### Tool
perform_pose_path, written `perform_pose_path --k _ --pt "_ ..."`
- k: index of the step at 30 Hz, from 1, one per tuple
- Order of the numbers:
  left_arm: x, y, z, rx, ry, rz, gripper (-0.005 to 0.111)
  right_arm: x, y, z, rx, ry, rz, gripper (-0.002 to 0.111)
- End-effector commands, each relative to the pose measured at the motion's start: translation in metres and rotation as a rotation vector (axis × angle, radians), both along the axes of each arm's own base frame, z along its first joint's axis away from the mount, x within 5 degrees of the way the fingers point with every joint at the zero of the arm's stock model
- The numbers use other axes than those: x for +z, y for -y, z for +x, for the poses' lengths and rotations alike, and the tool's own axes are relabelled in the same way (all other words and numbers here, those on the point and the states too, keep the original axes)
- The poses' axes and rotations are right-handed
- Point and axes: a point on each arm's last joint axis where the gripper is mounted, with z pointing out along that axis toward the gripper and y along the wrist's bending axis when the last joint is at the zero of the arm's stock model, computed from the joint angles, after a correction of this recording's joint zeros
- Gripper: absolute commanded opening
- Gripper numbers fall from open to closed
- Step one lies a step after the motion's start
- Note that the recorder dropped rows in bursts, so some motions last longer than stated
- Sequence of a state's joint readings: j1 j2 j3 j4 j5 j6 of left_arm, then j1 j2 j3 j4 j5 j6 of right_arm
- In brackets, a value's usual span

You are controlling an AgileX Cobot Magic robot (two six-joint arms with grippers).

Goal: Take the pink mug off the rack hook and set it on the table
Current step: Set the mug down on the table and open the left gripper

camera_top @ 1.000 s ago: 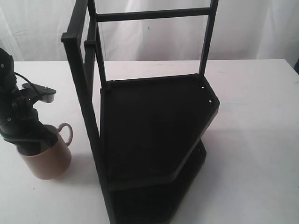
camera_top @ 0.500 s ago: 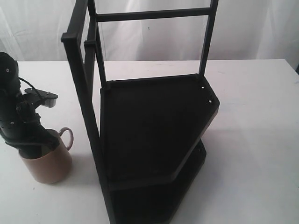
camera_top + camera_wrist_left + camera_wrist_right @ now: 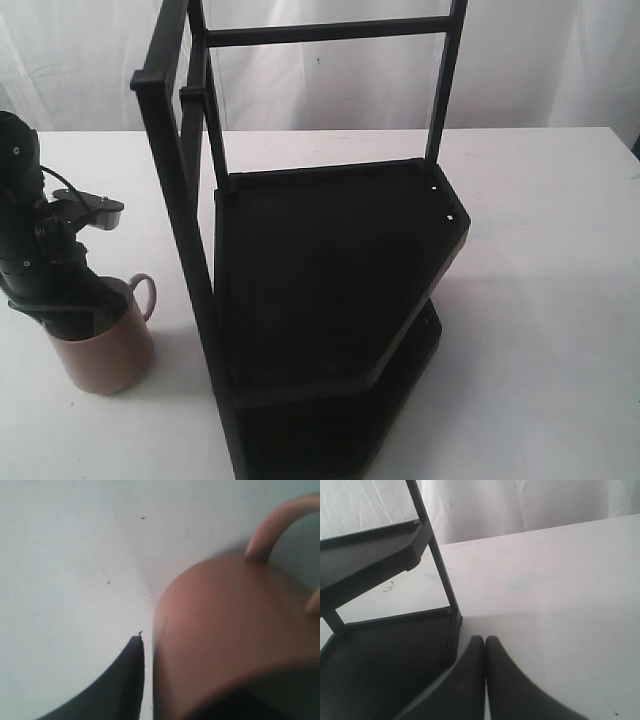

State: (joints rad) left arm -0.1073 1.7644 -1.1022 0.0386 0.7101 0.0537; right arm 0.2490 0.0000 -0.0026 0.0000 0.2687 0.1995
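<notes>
Left end effector (image 3: 78,318): you have it down on the rim of the mug (image 3: 105,355), at 8 o'clock from the middle of the exterior view. The wrist camera shows one dark finger (image 3: 125,685) just outside the mug wall, with a thin sliver of bench between them. The fingers are spread, not pinching the wall.
Mug: it stands upright on the bench (image 3: 540,250), off the hook. Your arm covers its opening. It sits at 9 o'clock from the foot of the rack (image 3: 320,280), near it but apart.
Mug handle (image 3: 146,296): it sticks out at 2 o'clock from the mug body, toward the rack's front post.
Hook (image 3: 190,93): a short black peg on the upper side bar, bare, high up at 1 o'clock from the mug.
Rack: tall, black, two shelves, in the middle of the bench. Both shelves look bare where you can see them.
Right end effector (image 3: 485,639): fingers pressed together, holding nothing. It hangs over the bench just beside a corner of the rack's lower shelf and does not show in the exterior view.
Backdrop: white curtain (image 3: 550,60) along the far edge at 12 o'clock.
</notes>
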Motion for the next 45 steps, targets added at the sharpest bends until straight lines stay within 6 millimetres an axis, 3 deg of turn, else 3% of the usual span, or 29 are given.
perform_pose_path --k 1,14,45 --pt "0.003 0.001 -0.002 0.022 -0.015 -0.015 0.032 -0.001 0.0 0.0 -0.001 0.0 0.002 0.0" --pt "0.005 0.001 -0.002 0.022 -0.011 -0.015 0.032 -0.001 0.0 0.0 -0.001 0.0 0.002 0.0" --pt "0.034 0.0 -0.011 0.021 0.064 -0.024 0.032 0.0 0.0 0.0 -0.001 0.002 0.003 0.0"
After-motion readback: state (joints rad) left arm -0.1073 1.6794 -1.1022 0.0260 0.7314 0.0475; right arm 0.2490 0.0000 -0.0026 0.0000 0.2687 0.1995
